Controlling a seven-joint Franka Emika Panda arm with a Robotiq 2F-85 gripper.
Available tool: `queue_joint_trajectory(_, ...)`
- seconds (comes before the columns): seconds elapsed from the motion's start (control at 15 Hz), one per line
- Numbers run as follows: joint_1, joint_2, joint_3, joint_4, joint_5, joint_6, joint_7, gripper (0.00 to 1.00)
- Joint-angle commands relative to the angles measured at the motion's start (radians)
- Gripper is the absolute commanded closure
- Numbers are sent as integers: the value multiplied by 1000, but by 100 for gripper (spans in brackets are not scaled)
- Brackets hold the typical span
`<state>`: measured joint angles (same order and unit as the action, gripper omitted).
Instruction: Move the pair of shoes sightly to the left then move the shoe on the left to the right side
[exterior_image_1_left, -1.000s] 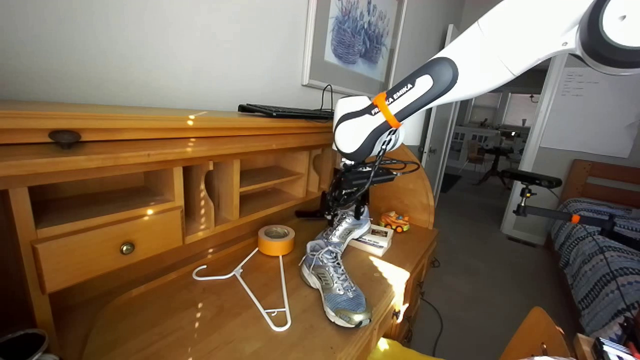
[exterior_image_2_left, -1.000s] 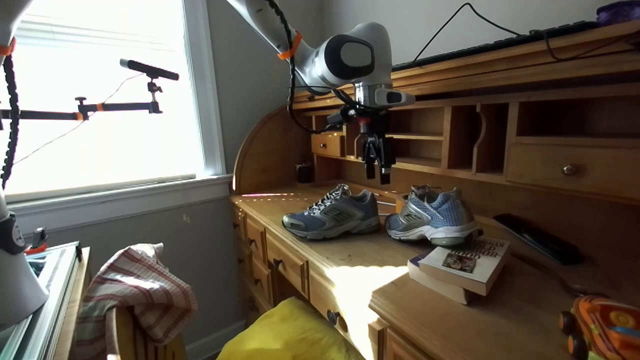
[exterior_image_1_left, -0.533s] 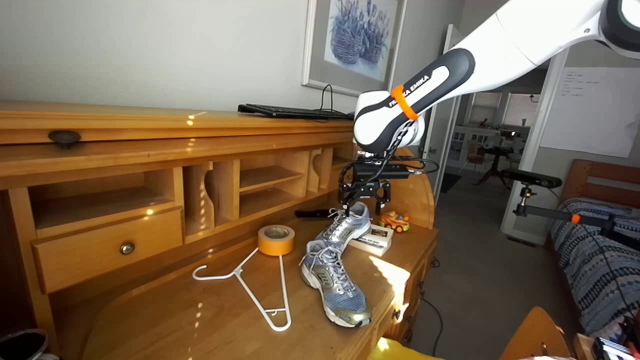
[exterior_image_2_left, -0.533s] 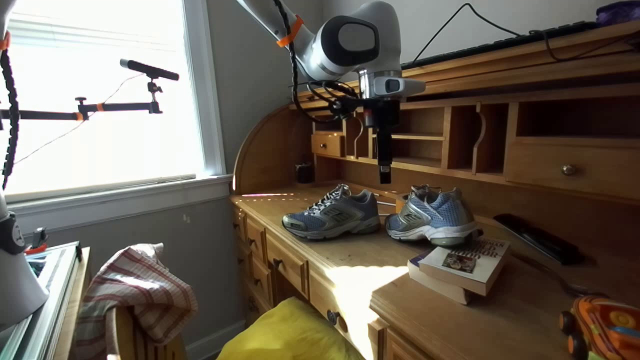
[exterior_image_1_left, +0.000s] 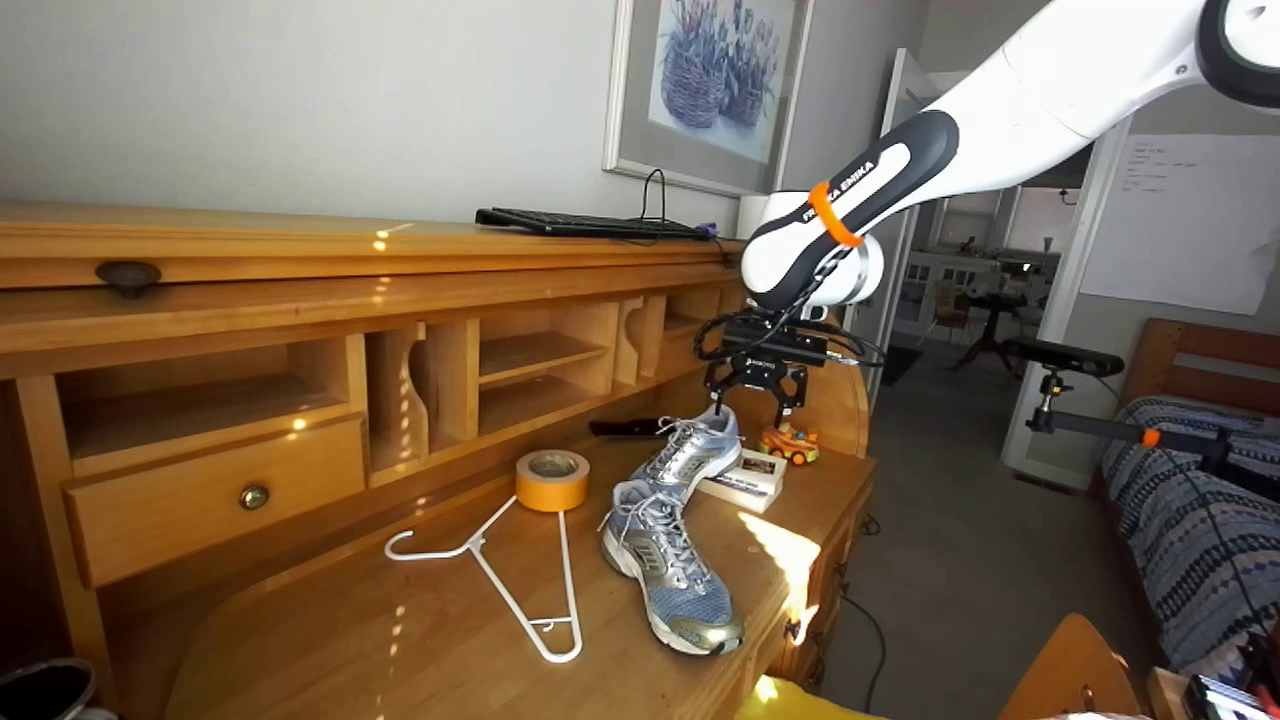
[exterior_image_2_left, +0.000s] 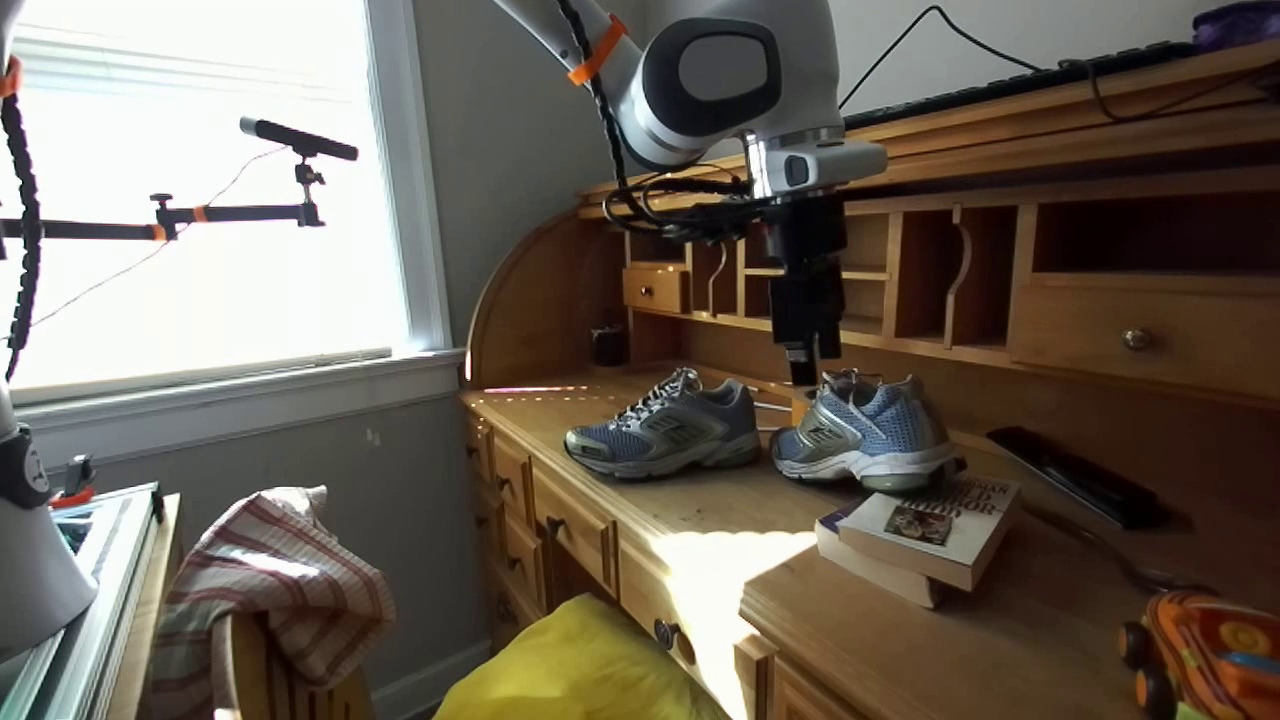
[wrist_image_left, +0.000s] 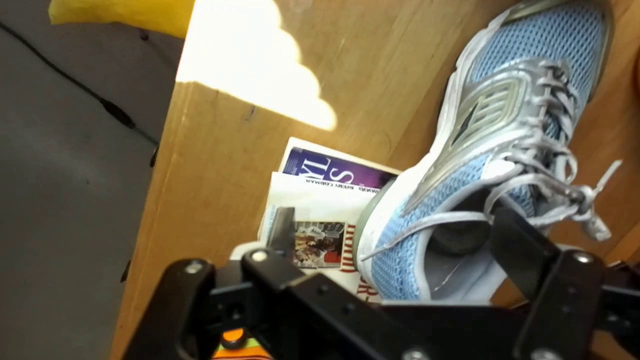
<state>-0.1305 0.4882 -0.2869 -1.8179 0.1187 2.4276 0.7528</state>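
Note:
Two grey and light-blue sneakers stand on the wooden desk. One shoe (exterior_image_1_left: 672, 572) lies nearer the hanger; it also shows in an exterior view (exterior_image_2_left: 668, 438). The other shoe (exterior_image_1_left: 692, 458) has its heel over the edge of two books; it shows also in an exterior view (exterior_image_2_left: 868, 435) and in the wrist view (wrist_image_left: 480, 145). My gripper (exterior_image_1_left: 751, 410) is open and empty, above the heel of the shoe by the books. In the wrist view the open gripper (wrist_image_left: 397, 225) has one finger over the books and one over the shoe's opening; the shoe's back end is partly hidden.
Two stacked books (exterior_image_2_left: 930, 530) lie beside the heel, with an orange toy car (exterior_image_1_left: 790, 444) beyond. A white hanger (exterior_image_1_left: 570, 590) and yellow tape roll (exterior_image_1_left: 552, 492) lie near the shoes. A dark object (exterior_image_2_left: 1075, 478) lies at the desk's back. Cubbyholes (exterior_image_1_left: 545, 365) line the back.
The gripper has moved toward the books and toy car, turned so that its spread fingers face an exterior view, and come over the shoe by the books. Both shoes have stayed put.

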Motion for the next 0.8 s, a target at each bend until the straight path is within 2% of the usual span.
queue_joint_trajectory(0.0, -8, 14, -15, -17, 20, 62, 95, 0)
queue_joint_trajectory(0.33, -25, 47, -15, -2, 23, 59, 159, 0)
queue_joint_trajectory(0.73, -40, 101, -5, 31, 31, 109, 162, 0)
